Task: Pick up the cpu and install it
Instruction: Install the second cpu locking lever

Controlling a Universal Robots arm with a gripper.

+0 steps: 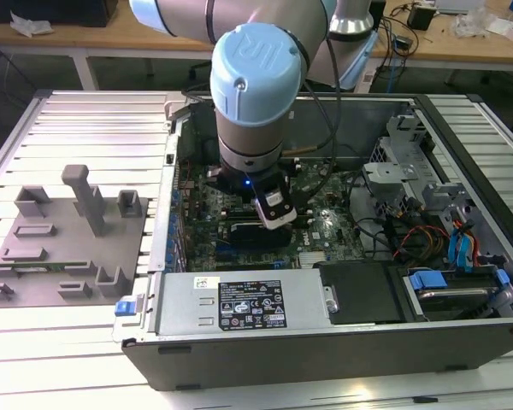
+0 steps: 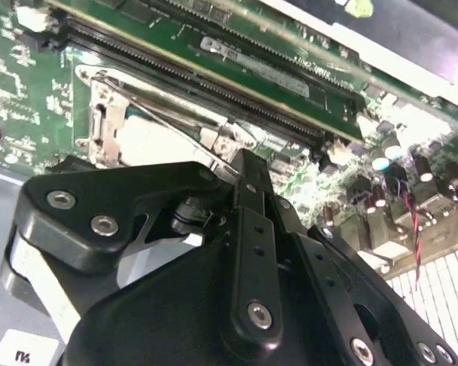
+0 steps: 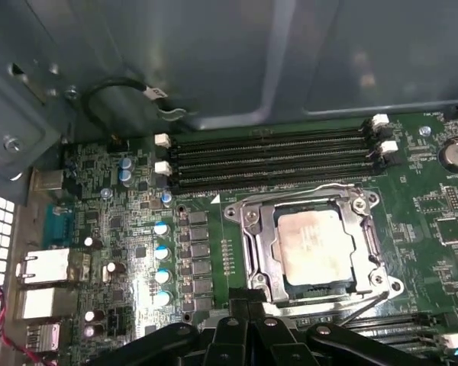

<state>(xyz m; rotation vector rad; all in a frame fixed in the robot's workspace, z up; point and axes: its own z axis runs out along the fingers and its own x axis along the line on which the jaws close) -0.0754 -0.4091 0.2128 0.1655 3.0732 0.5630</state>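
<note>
Hangs low over the motherboard (image 3: 420,175), gripper (image 3: 248,299) pinched narrow on nothing. Tips right at the near edge of the metal socket (image 3: 248,229). Inside that frame, just beyond and clear of them, the cpu (image 3: 314,245), flat, pale top up.

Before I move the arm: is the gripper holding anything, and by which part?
Nothing visible in the gripper. The cpu lies in the socket, apart from it.

grey arm (image 1: 250,137) wears pale blue joint caps (image 1: 256,68), black bolted hand (image 3: 248,303).
</note>
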